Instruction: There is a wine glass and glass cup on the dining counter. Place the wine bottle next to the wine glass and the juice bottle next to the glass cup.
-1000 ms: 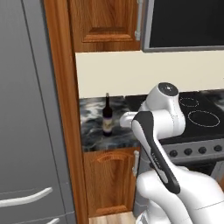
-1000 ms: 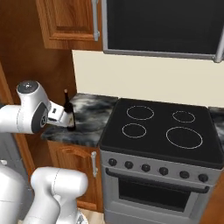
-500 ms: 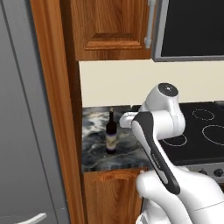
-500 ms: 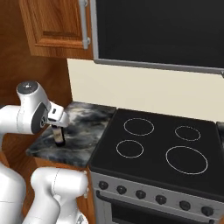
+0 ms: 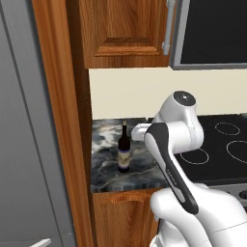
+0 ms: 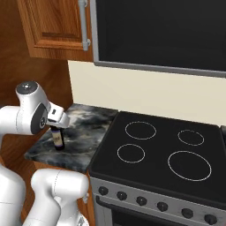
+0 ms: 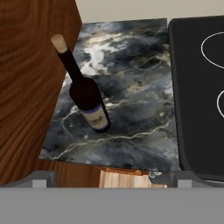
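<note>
The wine bottle (image 5: 124, 153) stands upright on a narrow marbled worktop (image 5: 106, 169), left of centre in the left base view and at the left of the hand view. Its base sits toward the front edge of the stone. A tall wooden panel (image 7: 30, 87) rises close beside it on the frame's left; a black stove top (image 6: 163, 154) adjoins the worktop on the other side.

The gripper (image 6: 59, 120) hangs above the bottle with its jaws spread wide, holding nothing.

Hazards from this position, as a judgement:
- The bottle is slim and tall. A descent off its axis could strike the neck and tip it.
- The wooden panel leaves little room on that side. A finger could catch on it during closing.
- The front edge is near. A toppled bottle could roll off.
</note>
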